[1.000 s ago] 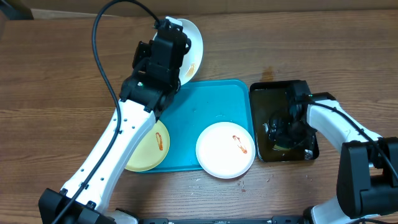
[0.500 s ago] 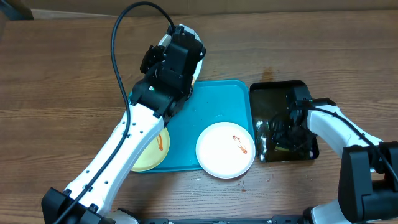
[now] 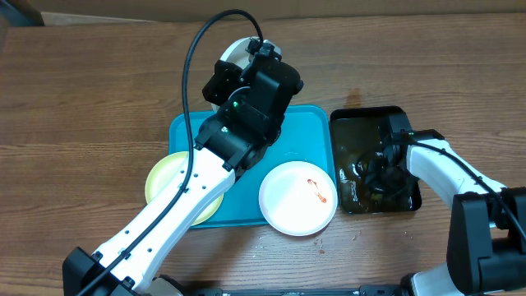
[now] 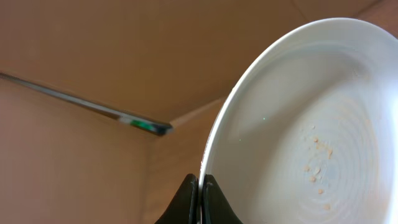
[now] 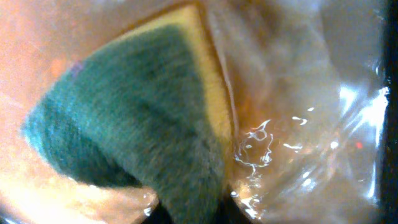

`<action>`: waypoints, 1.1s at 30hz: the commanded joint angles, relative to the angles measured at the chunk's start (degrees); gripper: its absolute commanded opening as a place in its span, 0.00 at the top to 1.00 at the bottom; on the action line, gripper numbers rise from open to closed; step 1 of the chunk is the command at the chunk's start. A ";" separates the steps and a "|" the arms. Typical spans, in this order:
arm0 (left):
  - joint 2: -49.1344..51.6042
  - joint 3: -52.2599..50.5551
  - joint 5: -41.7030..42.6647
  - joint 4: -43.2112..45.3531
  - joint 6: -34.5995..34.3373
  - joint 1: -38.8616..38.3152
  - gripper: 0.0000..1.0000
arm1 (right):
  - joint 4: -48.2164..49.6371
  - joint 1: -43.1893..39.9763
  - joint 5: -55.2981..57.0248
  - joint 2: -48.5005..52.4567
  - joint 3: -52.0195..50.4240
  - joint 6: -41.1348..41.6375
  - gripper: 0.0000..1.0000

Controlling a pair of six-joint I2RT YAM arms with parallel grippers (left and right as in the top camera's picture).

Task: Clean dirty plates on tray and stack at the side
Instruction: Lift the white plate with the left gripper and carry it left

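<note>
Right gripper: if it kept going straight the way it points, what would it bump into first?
The green-and-yellow sponge, lying in the water of the black tray. It fills the right wrist view, so it seems very close to the right gripper; whether they touch, I cannot tell.

The left arm swings right across the tray. Its left gripper carries the pinched white plate rightward along the far edge, uncovering the yellow-green plate it overhung a second earlier.
</note>
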 commanded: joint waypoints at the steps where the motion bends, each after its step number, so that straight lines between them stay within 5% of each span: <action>1: -1.09 0.96 -6.58 3.15 5.44 -1.64 0.96 | 0.26 -0.20 -0.09 0.92 -1.31 -0.04 0.02; 9: -1.09 0.96 -9.53 8.26 11.69 -3.67 0.96 | 0.26 -0.20 -0.09 0.92 -1.31 -0.04 0.00; 21: -1.09 0.96 -8.79 9.79 10.99 -3.52 0.96 | 11.15 -0.20 -0.09 0.92 -1.31 -1.99 0.05; 23: -1.09 0.96 -8.83 9.79 10.97 -3.52 0.96 | 12.46 -0.17 -0.11 0.92 -1.31 -1.97 0.28; 25: -1.09 0.96 -8.83 9.75 10.97 -3.50 0.96 | 12.11 -0.17 -0.11 0.92 -1.33 -1.95 0.80; 26: -1.09 0.96 -8.81 9.60 10.93 -3.45 0.96 | 11.61 -0.17 -0.11 0.92 -1.33 -1.97 0.96; 28: -1.09 0.96 -8.81 9.60 10.54 -3.45 0.96 | 11.13 -0.17 -0.09 0.92 -1.33 -1.99 0.96; 29: -1.09 0.96 -8.70 9.62 10.32 -3.45 0.96 | 11.19 -0.17 -0.09 0.92 -1.33 -1.97 0.95; 30: -1.09 0.96 -8.31 9.62 10.34 -3.45 0.96 | 11.39 -0.17 -0.09 0.92 -1.33 -1.99 0.42; 31: -1.09 0.96 -7.74 9.62 10.16 -3.45 0.96 | 11.56 -0.20 -0.09 0.92 -1.33 -1.99 0.07; 33: -1.09 0.96 -7.69 9.57 7.98 -3.45 0.96 | 11.54 -0.17 -0.11 0.92 -1.33 -1.97 0.00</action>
